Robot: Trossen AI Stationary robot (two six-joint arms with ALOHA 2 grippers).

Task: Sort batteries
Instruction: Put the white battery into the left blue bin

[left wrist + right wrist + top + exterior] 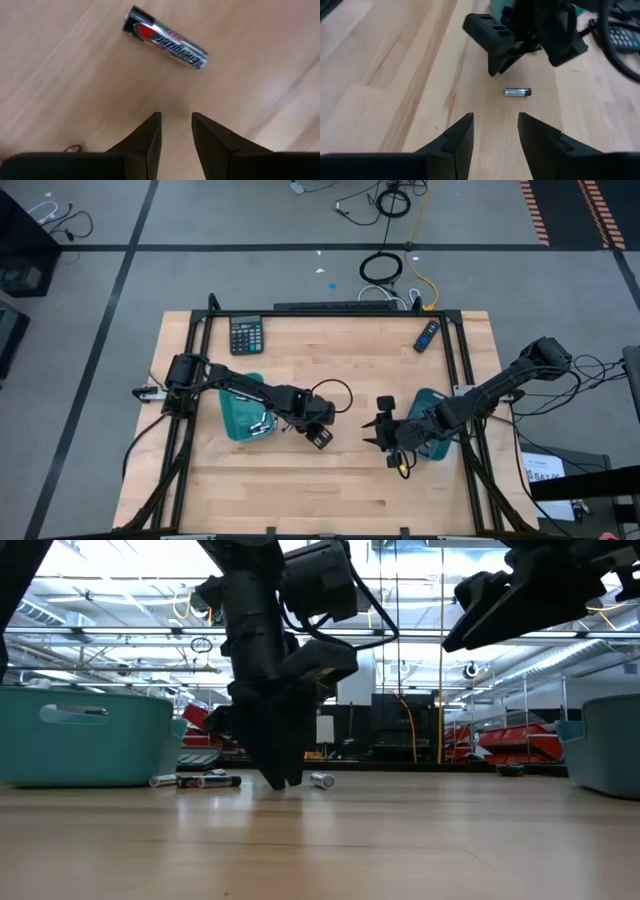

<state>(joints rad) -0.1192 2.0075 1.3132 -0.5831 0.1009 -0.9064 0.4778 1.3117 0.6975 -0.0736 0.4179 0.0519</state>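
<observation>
Left gripper [176, 122] slightly apart, tips down beside battery [166, 37]; right gripper [495, 125] apart

One battery [165, 39] flat on the bare wood, on its side: silver body, red patch, black end cap, "Energizer" printed along it. Same cell [517, 91] shows in the right wrist view, lying crosswise, alone mid-table. Low view: it's end-on [322, 779], small and silvery. More batteries [196, 780] lie on their sides in a loose bunch on the tabletop, some w/ dark bands, others silvery.
</observation>
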